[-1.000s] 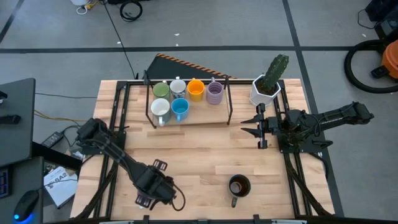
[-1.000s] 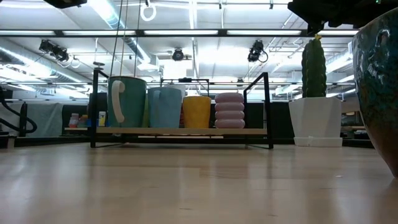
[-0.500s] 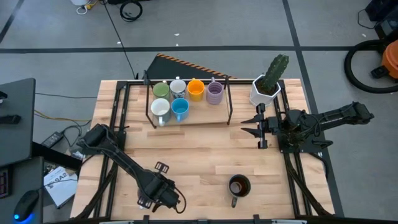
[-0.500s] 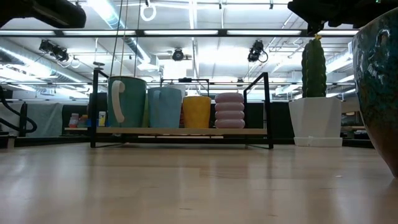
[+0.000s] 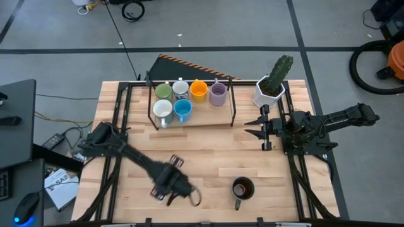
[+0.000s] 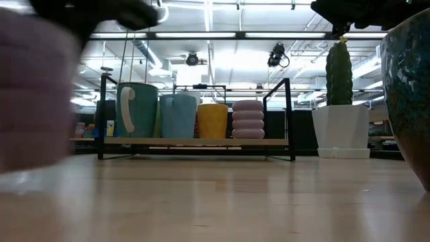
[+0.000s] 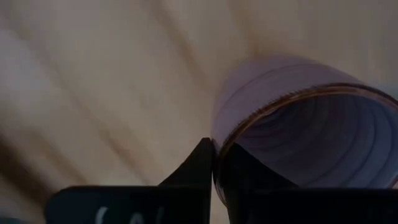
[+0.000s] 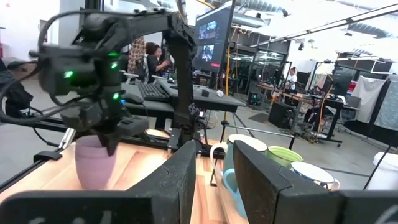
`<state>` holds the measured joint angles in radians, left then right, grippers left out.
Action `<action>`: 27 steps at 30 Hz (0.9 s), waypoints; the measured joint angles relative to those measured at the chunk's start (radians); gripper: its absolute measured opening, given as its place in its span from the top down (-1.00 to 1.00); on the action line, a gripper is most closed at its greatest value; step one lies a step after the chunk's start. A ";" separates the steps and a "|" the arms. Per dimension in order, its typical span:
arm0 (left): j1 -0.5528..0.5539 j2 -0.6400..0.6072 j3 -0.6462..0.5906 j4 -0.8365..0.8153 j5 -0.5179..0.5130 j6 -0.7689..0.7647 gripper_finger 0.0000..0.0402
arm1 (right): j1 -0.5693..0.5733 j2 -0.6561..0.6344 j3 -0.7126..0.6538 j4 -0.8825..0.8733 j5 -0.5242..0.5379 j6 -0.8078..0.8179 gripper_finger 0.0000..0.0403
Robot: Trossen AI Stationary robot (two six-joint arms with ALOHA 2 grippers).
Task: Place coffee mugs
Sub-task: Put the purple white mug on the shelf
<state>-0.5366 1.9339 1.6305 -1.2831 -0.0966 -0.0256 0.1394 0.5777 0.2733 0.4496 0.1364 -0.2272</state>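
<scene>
My left gripper is near the table's front, left of the middle, shut on a lilac mug. The gripper hides the mug in the high view. The mug shows blurred at the left of the low view. A dark mug stands on the table to its right. Green, grey-white, orange, lilac, white and blue mugs stand on the rack's shelf. My right gripper waits open right of the rack. My left gripper pinches the lilac mug's rim, one finger outside the wall and the other inside the mouth. The fingers come from above, pointing down. The mug is upright below them; whether its base is clear of the table I cannot tell.
A white pot with a cactus stands at the far right, beside the rack's black frame. The table's middle, between the rack and the dark mug, is bare wood. People and desks show in the room beyond.
My left gripper has gone toward the table's right edge and a little toward the far edge. The lilac mug has come with it into the left of the low view, blurred by the motion.
</scene>
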 joint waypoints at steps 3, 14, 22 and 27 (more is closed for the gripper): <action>0.089 0.000 0.061 0.001 -0.041 0.096 0.90 | 0.000 0.000 0.000 0.000 0.000 0.000 0.43; 0.481 0.000 0.188 0.103 -0.078 0.480 0.89 | 0.000 0.001 0.000 0.000 0.000 -0.003 0.43; 0.716 0.000 0.189 0.263 -0.037 0.676 0.89 | 0.000 0.005 0.000 0.000 0.000 -0.011 0.43; 0.794 0.000 0.189 0.300 -0.020 0.750 0.89 | 0.000 0.006 0.000 0.000 0.000 -0.012 0.43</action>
<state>0.2578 1.9335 1.8198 -0.9834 -0.1169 0.7244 0.1394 0.5841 0.2733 0.4492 0.1364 -0.2389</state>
